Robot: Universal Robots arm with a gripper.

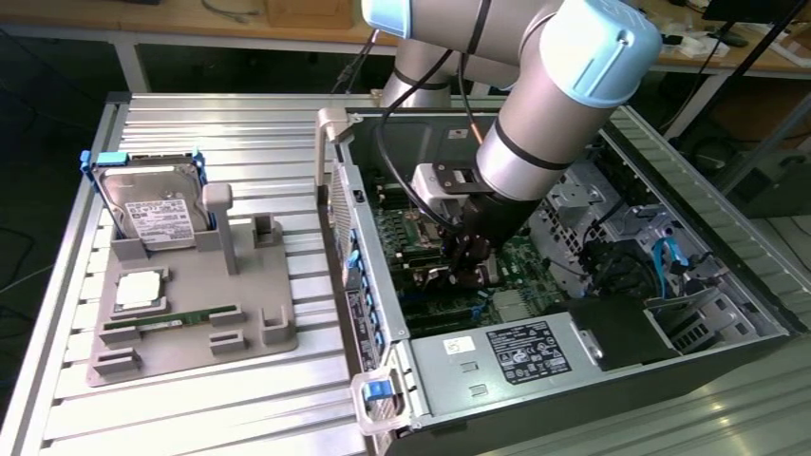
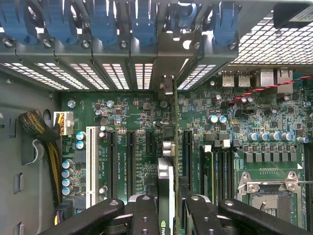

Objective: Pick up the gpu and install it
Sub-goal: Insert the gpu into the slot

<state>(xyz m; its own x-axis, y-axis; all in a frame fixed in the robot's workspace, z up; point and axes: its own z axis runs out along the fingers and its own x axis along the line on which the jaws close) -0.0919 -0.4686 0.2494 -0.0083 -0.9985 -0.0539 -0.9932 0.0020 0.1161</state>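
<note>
1. Fingers (image 2: 144,215) are clenched on the gpu (image 2: 165,178), one on each face, so the thin card stays upright and shows edge-on.
2. The gpu hangs inside the open computer case (image 1: 633,399), over the motherboard (image 2: 122,122). It runs parallel to the black expansion slots (image 2: 187,152), apparently to line its lower edge up with one.
3. Its far end points at the rear bracket openings beneath the blue clips (image 2: 142,22); whether it is seated I cannot tell.
4. On the worktop (image 1: 190,123), the hard drive (image 1: 150,214) and memory stick (image 1: 171,321) sit in their grey holder (image 1: 190,361), well apart from the case.
</note>
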